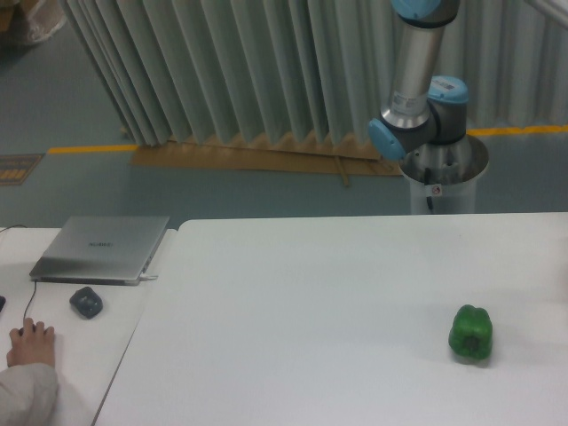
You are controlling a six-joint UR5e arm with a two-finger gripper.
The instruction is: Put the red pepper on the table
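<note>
**Red pepper out of sight**

Near the surface's (293, 311) right front edge sat a green pepper (470, 334). Behind the far edge rose the arm (415, 89); its pincer and the red pepper were outside the frame, so carrying probably remained before lowering. No readable writing showed

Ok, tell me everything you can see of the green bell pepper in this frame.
The green bell pepper is small, glossy and lobed, with a darker dimple on the side facing the camera. It looks whole, resting alone on the white table, toward its right side, casting a soft shadow beneath. Nothing else touches it; no gripper is in view near it.
</note>
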